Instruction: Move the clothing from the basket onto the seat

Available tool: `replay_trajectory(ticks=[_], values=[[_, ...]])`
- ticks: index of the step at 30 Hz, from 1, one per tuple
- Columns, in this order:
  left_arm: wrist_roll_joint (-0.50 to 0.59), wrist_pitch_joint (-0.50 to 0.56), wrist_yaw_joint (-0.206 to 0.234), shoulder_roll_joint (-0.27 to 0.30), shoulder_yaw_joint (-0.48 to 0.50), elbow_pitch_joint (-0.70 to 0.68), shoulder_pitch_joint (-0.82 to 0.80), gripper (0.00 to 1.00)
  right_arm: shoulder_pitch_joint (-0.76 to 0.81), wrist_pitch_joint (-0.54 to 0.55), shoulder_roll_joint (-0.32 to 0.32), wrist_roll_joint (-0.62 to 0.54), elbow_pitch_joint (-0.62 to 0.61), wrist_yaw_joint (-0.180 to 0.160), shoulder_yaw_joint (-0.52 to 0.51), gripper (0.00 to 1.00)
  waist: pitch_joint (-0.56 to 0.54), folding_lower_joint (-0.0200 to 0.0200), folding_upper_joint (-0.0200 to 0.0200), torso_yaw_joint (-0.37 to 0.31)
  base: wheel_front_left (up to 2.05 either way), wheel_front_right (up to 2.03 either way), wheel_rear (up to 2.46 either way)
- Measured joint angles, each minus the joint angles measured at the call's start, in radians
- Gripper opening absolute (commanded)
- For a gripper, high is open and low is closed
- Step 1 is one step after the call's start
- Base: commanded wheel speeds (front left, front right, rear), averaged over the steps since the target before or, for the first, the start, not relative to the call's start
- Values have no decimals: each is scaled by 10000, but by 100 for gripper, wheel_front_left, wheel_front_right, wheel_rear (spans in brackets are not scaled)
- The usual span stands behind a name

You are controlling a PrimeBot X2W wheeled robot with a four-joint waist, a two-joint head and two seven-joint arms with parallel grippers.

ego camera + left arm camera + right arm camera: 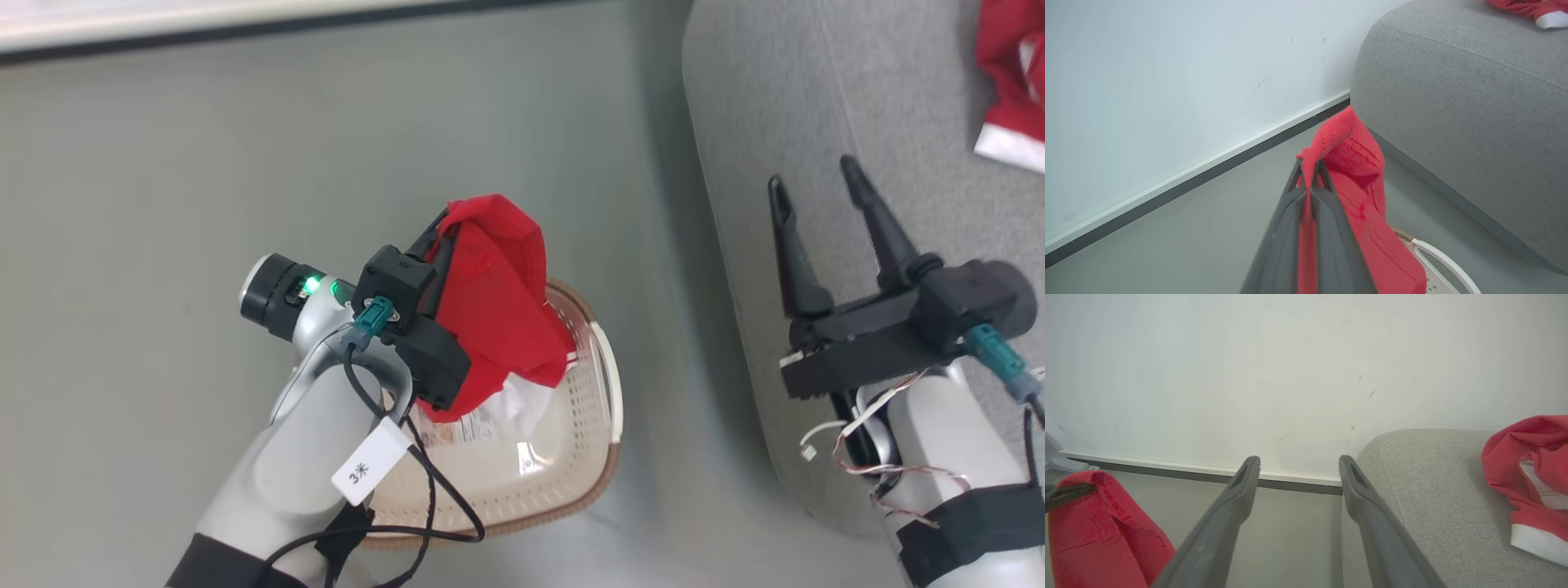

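My left gripper (441, 229) is shut on a red garment of the clothing (498, 302), which hangs from it over the basket (584, 457); its white lower edge reaches down into the basket. The left wrist view shows both fingers pinched on the red fabric (1359, 163) with the basket rim (1437, 257) below. My right gripper (812, 173) stands open and holds nothing, just over the near edge of the grey seat (816, 82). Another red and white garment (1008, 82) lies on the seat, also seen as a garment (1527, 457) in the right wrist view.
Grey floor (245, 163) lies between the basket and the white wall with its dark baseboard (1208, 179). The seat's rounded side (1453, 122) rises right beside the basket. A paper label (478, 429) lies on the basket's bottom.
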Motion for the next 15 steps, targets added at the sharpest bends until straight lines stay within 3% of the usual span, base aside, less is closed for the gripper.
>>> replay_trajectory(ticks=[15], values=[[-926, 0, -157, -8, -107, -1333, 255, 0, 488, 8, 431, -121, 1214, 282, 899, 100, -2279, 0, 0, 464, 0, 0, 0]])
